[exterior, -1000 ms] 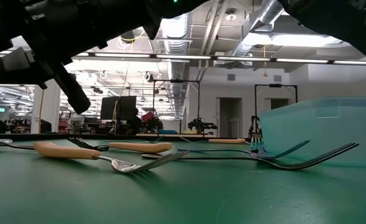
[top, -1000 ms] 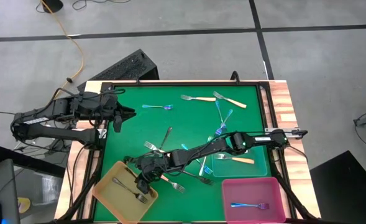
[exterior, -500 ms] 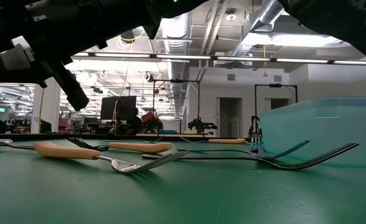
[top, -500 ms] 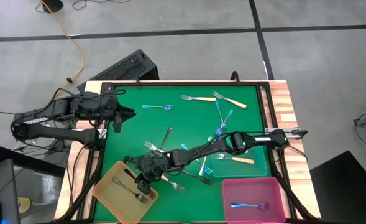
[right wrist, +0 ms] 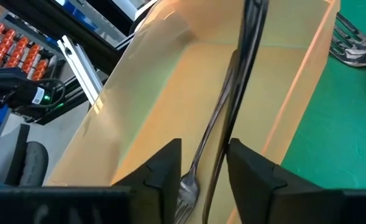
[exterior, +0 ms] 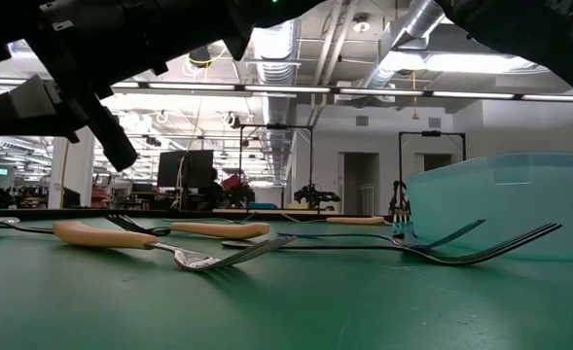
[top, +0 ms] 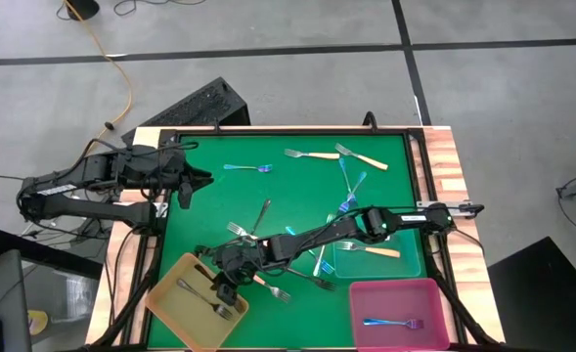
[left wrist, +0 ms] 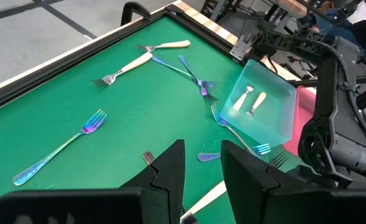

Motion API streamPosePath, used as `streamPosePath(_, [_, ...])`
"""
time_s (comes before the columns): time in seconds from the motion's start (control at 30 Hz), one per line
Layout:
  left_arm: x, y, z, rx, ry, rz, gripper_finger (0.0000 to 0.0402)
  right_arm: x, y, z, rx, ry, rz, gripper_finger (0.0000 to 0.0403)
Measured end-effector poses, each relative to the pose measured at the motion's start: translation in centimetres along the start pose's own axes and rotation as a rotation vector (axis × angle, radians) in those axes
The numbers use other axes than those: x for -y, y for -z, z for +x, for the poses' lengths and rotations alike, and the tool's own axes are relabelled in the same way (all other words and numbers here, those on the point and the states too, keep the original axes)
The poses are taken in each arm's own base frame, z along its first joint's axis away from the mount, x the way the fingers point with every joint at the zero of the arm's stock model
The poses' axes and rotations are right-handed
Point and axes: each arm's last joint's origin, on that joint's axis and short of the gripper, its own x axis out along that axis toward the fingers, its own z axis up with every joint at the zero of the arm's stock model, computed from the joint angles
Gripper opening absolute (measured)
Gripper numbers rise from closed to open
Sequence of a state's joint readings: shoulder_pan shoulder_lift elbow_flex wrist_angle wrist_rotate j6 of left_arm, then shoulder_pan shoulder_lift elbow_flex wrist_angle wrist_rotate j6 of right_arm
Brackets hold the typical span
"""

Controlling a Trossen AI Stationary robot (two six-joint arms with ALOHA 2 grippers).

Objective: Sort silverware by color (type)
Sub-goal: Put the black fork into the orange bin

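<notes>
two pincers are mine. my right pincer (top: 226, 285) is stretched far across the green bench (top: 288, 186), over the inner edge of the yellow tray (top: 170, 313) at the near left corner. its fingers (right wrist: 257, 177) have a narrow gap between them, and a dark fork (right wrist: 248, 68) stands up and down in that gap, above the tray floor. i cannot tell if the fingers are pressing on it or are apart from it. one more dark fork lies flat in the yellow tray.

my left pincer (top: 201, 179) waits over the left edge of the bench, well apart from the forks. its fingers (left wrist: 170, 171) have a narrow gap and nothing is in it.

many forks are on the green. one blue fork (top: 246, 168) lies alone near the far left. two cream-handled forks (top: 312, 154) lie near the far edge, close to each other. some blue forks (top: 351, 191) lie between them and the clear teal tray (top: 420, 262). that tray is at the right, and a cream-handled fork (top: 380, 250) lies in it. the pink tray (top: 395, 293) is at the near right corner, with one blue fork (top: 393, 322) in it. near my right arm there is a loose bunch of dark forks (top: 253, 227) and one more dark fork (top: 312, 282) nearer the trays.

in the low view, cream handles (exterior: 101, 233) and dark forks (exterior: 481, 248) lie flat on the green.
</notes>
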State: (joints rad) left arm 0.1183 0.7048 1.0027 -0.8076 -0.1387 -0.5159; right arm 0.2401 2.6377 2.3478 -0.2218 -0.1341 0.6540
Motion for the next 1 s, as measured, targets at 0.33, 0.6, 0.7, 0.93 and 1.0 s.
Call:
streamPosePath(0.33, [-0.01,0.02,0.0,-0.002,-0.001,0.0,0.0088,0.0,-0.04,-0.03,0.0,0.0,0.001,0.0175])
streamPosePath(0.6, [-0.06,0.1,0.0,-0.01,-0.006,0.0,0.0088,0.0,-0.02,-0.03,-0.001,0.001,-0.004,0.0175])
streamPosePath(0.7, [-0.05,0.1,0.0,-0.01,-0.005,-0.001,0.0088,0.01,-0.02,-0.03,-0.001,0.001,-0.02,0.0175])
streamPosePath(0.93, [-0.1,0.17,0.0,-0.017,-0.01,-0.001,0.0088,-0.05,-0.12,-0.09,-0.002,0.002,-0.131,0.0175])
streamPosePath(1.0, [-0.1,0.17,0.0,-0.018,-0.01,-0.002,0.0088,-0.1,-0.18,-0.1,0.003,-0.001,-0.178,0.0175])
